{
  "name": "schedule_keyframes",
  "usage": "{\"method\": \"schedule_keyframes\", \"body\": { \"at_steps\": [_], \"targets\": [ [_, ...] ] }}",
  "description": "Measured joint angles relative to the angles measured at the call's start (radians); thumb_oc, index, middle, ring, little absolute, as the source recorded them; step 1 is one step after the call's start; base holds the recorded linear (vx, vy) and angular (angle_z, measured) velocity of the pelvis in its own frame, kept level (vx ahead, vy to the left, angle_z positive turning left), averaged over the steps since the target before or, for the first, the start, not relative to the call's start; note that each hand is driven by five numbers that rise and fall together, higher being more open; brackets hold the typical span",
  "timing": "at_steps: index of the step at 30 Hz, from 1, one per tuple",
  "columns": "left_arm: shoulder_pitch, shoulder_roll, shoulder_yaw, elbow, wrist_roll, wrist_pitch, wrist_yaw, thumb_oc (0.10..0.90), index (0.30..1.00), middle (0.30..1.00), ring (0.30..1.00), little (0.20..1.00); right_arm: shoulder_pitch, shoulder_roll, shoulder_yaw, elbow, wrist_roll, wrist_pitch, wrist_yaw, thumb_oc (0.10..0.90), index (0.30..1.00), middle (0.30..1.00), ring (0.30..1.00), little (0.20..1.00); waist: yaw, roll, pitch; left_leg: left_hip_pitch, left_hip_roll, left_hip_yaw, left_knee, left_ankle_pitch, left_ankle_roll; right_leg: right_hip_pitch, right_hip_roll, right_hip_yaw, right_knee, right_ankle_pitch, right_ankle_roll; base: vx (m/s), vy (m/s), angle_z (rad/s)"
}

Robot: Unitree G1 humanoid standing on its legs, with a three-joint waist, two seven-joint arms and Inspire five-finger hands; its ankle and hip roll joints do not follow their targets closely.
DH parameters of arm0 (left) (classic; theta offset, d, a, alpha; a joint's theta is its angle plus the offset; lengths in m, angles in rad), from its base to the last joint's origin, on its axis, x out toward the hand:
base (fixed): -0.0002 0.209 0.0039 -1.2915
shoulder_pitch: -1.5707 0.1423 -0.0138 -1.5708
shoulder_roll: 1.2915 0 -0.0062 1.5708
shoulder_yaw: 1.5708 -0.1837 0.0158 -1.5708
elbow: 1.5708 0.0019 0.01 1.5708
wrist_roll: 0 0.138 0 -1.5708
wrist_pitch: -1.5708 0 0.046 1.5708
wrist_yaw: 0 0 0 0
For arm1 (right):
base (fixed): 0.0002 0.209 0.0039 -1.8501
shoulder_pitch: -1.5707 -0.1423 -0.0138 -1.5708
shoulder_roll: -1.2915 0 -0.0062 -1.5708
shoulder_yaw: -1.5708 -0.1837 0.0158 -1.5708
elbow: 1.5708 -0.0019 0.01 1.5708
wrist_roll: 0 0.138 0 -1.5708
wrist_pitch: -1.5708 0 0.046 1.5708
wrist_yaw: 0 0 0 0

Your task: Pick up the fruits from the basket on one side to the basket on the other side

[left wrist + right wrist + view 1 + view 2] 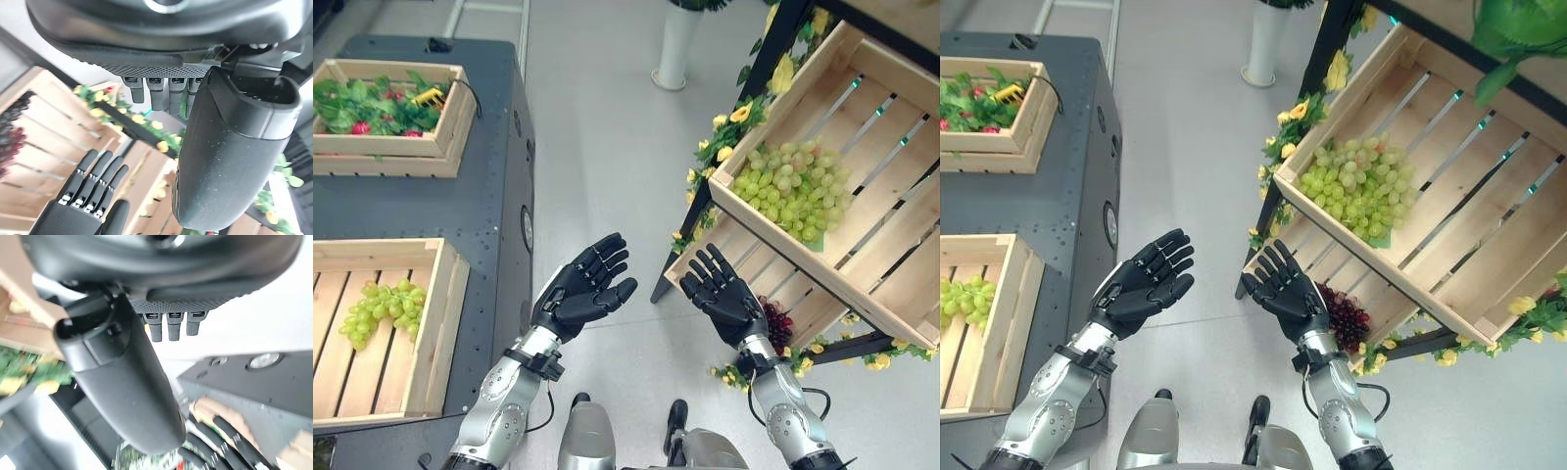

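A heap of green grapes (791,188) lies in the tilted wooden crate (891,245) on the flowered stand at the right. One green grape bunch (384,308) rests in the wooden crate (435,323) on the dark table at the left. Dark grapes (777,324) sit in the stand's lower crate. My left hand (582,289) and right hand (724,291) hover palms inward over the floor between the two crates, both open with straight fingers and holding nothing. The right hand is just in front of the lower crate's corner.
A second wooden crate (450,122) of leafy greens and red pieces stands at the back of the dark table (480,211). Yellow flowers (724,127) trim the black stand frame. A white plant pot (677,44) rises at the far end of the pale floor.
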Motion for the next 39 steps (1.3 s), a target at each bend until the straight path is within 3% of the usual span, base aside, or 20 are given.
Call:
{"method": "schedule_keyframes", "body": {
  "at_steps": [9, 12, 13, 16, 19, 20, 21, 22, 23, 25, 28, 31, 33, 34, 35, 36, 37, 39],
  "targets": [
    [0.009, -0.017, -0.001, -0.002, 0.043, -0.014, 0.016, 0.800, 0.900, 0.900, 0.900, 0.900, 0.004, 0.006, 0.031, -0.022, 0.001, 0.012, 0.127, 0.800, 0.900, 0.900, 0.900, 0.900, 0.003, -0.009, -0.083, -0.060, -0.089, -0.003, -0.018, 0.009, 0.061, -0.038, -0.082, -0.008, -0.019, 0.000, 0.001, -0.10, 0.248, 0.14],
    [0.007, -0.025, -0.002, -0.001, 0.079, -0.014, 0.022, 0.800, 0.900, 0.900, 0.900, 0.900, 0.007, 0.025, 0.047, -0.022, 0.003, 0.016, 0.126, 0.800, 0.900, 0.900, 0.900, 0.900, -0.003, 0.009, -0.102, -0.086, -0.126, -0.018, -0.017, 0.008, 0.089, -0.065, -0.120, -0.027, 0.027, -0.021, -0.011, -0.01, 0.175, 0.32],
    [0.006, -0.039, -0.004, 0.002, 0.081, -0.012, 0.030, 0.800, 0.900, 0.900, 0.900, 0.900, 0.003, 0.020, 0.050, -0.021, 0.005, 0.019, 0.120, 0.800, 0.900, 0.900, 0.900, 0.900, -0.010, 0.031, -0.104, -0.090, -0.129, -0.040, -0.017, 0.009, 0.096, -0.086, -0.126, -0.025, 0.084, -0.021, -0.013, 0.03, 0.090, 0.43],
    [0.007, -0.041, -0.008, 0.001, 0.087, -0.011, 0.038, 0.800, 0.900, 0.900, 0.900, 0.900, 0.006, 0.020, 0.072, -0.021, 0.008, 0.022, 0.113, 0.800, 0.900, 0.900, 0.900, 0.900, -0.022, 0.062, -0.121, -0.055, -0.130, -0.069, -0.065, 0.037, 0.099, -0.118, -0.131, 0.001, 0.180, -0.022, -0.015, 0.05, -0.022, 0.43],
    [-0.001, -0.038, -0.009, 0.002, 0.087, -0.006, 0.062, 0.800, 0.900, 0.900, 0.900, 0.900, 0.007, 0.018, 0.104, -0.022, 0.011, 0.034, 0.116, 0.800, 0.900, 0.900, 0.900, 0.900, -0.039, 0.073, -0.156, -0.004, -0.133, -0.123, -0.205, 0.114, 0.091, -0.112, -0.075, 0.104, 0.067, -0.021, -0.004, 0.05, -0.163, 0.41],
    [-0.017, -0.041, -0.015, 0.003, 0.087, -0.006, 0.067, 0.800, 0.900, 0.900, 0.900, 0.900, 0.003, 0.013, 0.102, -0.021, 0.010, 0.037, 0.121, 0.800, 0.900, 0.900, 0.900, 0.900, -0.050, 0.069, -0.162, 0.005, -0.137, -0.151, -0.257, 0.145, 0.084, -0.100, -0.050, 0.142, -0.030, -0.008, 0.014, 0.03, -0.229, 0.66],
    [-0.028, -0.042, -0.020, 0.005, 0.087, -0.006, 0.069, 0.800, 0.900, 0.900, 0.900, 0.900, 0.002, 0.011, 0.101, -0.021, 0.010, 0.039, 0.125, 0.800, 0.900, 0.900, 0.900, 0.900, -0.060, 0.069, -0.163, 0.005, -0.140, -0.164, -0.275, 0.158, 0.079, -0.087, -0.040, 0.165, -0.072, 0.002, 0.018, 0.04, -0.320, 1.03],
    [-0.051, -0.050, -0.041, 0.025, 0.087, -0.006, 0.070, 0.800, 0.900, 0.900, 0.900, 0.900, 0.004, -0.003, 0.099, -0.012, 0.010, 0.039, 0.136, 0.800, 0.900, 0.900, 0.900, 0.900, -0.080, 0.064, -0.167, 0.004, -0.165, -0.218, -0.298, 0.177, 0.066, -0.075, -0.027, 0.217, -0.083, 0.002, 0.049, 0.06, -0.372, 1.23],
    [-0.065, -0.079, -0.062, 0.053, 0.086, -0.006, 0.079, 0.800, 0.900, 0.900, 0.900, 0.900, -0.001, -0.032, 0.100, 0.000, 0.009, 0.043, 0.140, 0.800, 0.900, 0.900, 0.900, 0.900, -0.101, 0.101, -0.170, -0.001, -0.152, -0.270, -0.304, 0.184, 0.052, -0.060, 0.001, 0.267, -0.078, -0.010, 0.034, 0.06, -0.342, 1.23],
    [-0.060, -0.087, -0.084, 0.054, 0.086, -0.005, 0.089, 0.800, 0.900, 0.900, 0.900, 0.900, -0.003, -0.066, 0.099, 0.004, 0.009, 0.045, 0.151, 0.800, 0.900, 0.900, 0.900, 0.900, -0.107, 0.123, -0.175, 0.004, -0.119, -0.292, -0.343, 0.200, 0.029, -0.052, 0.035, 0.279, -0.080, -0.040, 0.025, 0.06, -0.379, 0.72],
    [-0.056, -0.103, -0.102, 0.055, 0.085, -0.005, 0.127, 0.800, 0.900, 0.900, 0.900, 0.900, 0.000, -0.117, 0.090, 0.005, 0.011, 0.049, 0.158, 0.800, 0.900, 0.900, 0.900, 0.900, -0.108, 0.132, -0.177, 0.014, -0.047, -0.311, -0.376, 0.212, 0.005, -0.031, 0.105, 0.233, -0.079, -0.048, -0.023, 0.06, -0.422, 0.55],
    [-0.054, -0.116, -0.122, 0.055, 0.084, -0.006, 0.162, 0.800, 0.900, 0.900, 0.900, 0.900, 0.000, -0.149, 0.070, 0.005, 0.011, 0.048, 0.156, 0.800, 0.900, 0.900, 0.900, 0.900, -0.116, 0.139, -0.177, -0.022, -0.009, -0.314, -0.371, 0.210, 0.010, -0.026, 0.146, 0.174, -0.079, -0.052, -0.054, -0.02, -0.290, 0.60],
    [-0.057, -0.134, -0.153, 0.057, 0.079, -0.006, 0.166, 0.800, 0.900, 0.900, 0.900, 0.900, 0.015, -0.162, 0.060, 0.005, 0.010, 0.047, 0.155, 0.800, 0.900, 0.900, 0.900, 0.900, -0.122, 0.142, -0.175, -0.059, 0.013, -0.277, -0.356, 0.204, 0.105, -0.021, 0.165, 0.113, -0.071, -0.060, -0.085, -0.08, -0.170, 1.04],
    [-0.059, -0.135, -0.178, 0.056, 0.076, -0.006, 0.156, 0.800, 0.900, 0.900, 0.900, 0.900, 0.027, -0.169, 0.059, 0.004, 0.008, 0.046, 0.153, 0.800, 0.900, 0.900, 0.900, 0.900, -0.125, 0.138, -0.175, -0.072, 0.026, -0.218, -0.358, 0.147, 0.166, -0.023, 0.151, 0.060, -0.061, -0.074, -0.106, -0.06, -0.096, 1.31],
    [-0.062, -0.130, -0.199, 0.057, 0.076, -0.006, 0.154, 0.800, 0.900, 0.900, 0.900, 0.900, 0.026, -0.174, 0.069, 0.005, 0.008, 0.044, 0.151, 0.800, 0.900, 0.900, 0.900, 0.900, -0.120, 0.127, -0.170, -0.084, 0.016, -0.156, -0.323, 0.117, 0.177, -0.018, 0.125, 0.003, -0.064, -0.081, -0.118, -0.04, -0.067, 1.27],
    [-0.062, -0.128, -0.207, 0.057, 0.076, -0.006, 0.154, 0.800, 0.900, 0.900, 0.900, 0.900, 0.025, -0.177, 0.074, 0.004, 0.010, 0.044, 0.151, 0.800, 0.900, 0.900, 0.900, 0.900, -0.119, 0.116, -0.164, -0.088, 0.003, -0.133, -0.295, 0.133, 0.154, -0.016, 0.107, -0.008, -0.063, -0.081, -0.118, -0.01, -0.022, 0.87],
    [-0.060, -0.124, -0.212, 0.057, 0.076, -0.007, 0.155, 0.800, 0.900, 0.900, 0.900, 0.900, 0.022, -0.177, 0.083, 0.004, 0.011, 0.044, 0.151, 0.800, 0.900, 0.900, 0.900, 0.900, -0.103, 0.099, -0.162, -0.077, -0.038, -0.082, -0.251, 0.156, 0.120, -0.011, 0.072, -0.028, -0.061, -0.083, -0.114, 0.01, 0.012, 0.59],
    [-0.060, -0.125, -0.212, 0.057, 0.077, -0.009, 0.158, 0.800, 0.900, 0.900, 0.900, 0.900, 0.028, -0.172, 0.083, 0.000, 0.032, 0.037, 0.148, 0.800, 0.900, 0.900, 0.900, 0.900, -0.119, 0.103, -0.161, -0.037, -0.052, -0.009, -0.236, 0.168, 0.104, 0.013, 0.054, -0.090, -0.058, -0.095, -0.100, 0.06, 0.058, 1.06]
  ]
}}
